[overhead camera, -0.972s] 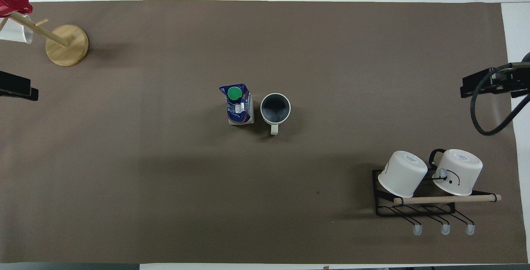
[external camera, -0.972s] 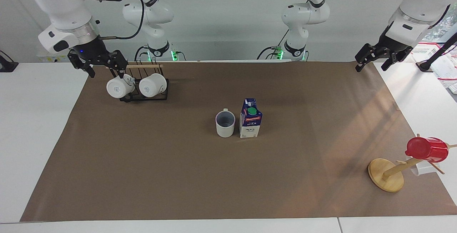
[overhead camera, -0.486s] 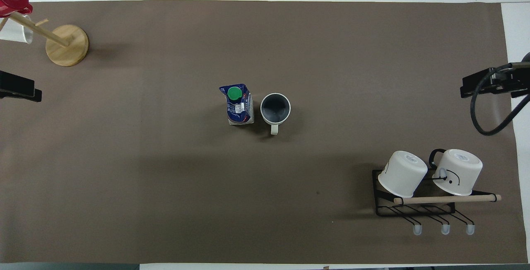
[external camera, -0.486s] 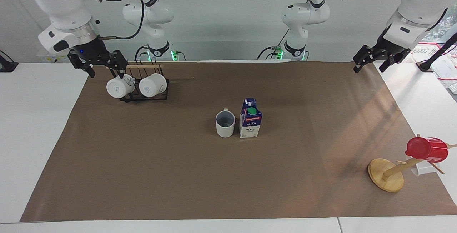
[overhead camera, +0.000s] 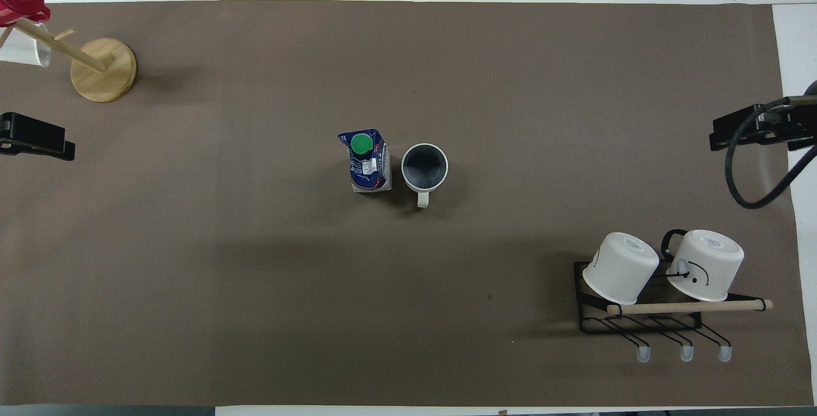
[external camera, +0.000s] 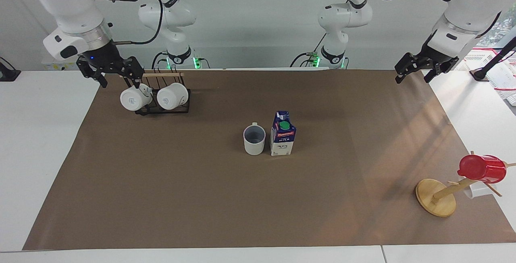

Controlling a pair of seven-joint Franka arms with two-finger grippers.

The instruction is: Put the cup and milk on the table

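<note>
Brown sheet: covers table (external camera: 40, 142)
cup (external camera: 254, 139): upright mid-table, just beside milk (external camera: 282, 138)
left gripper (external camera: 411, 71): fingers apart, empty, has drifted slightly inward over sheet's side edge
right gripper (external camera: 109, 72): apart, empty, unmoved above mug rack (external camera: 161, 95)
task: looks done

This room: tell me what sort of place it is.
Most likely a robotics lab set up for tabletop trials, not a kitchen. Two arms are mounted at a white table covered by a brown sheet, with staged props: a cup, a milk carton, a black mug rack.
</note>
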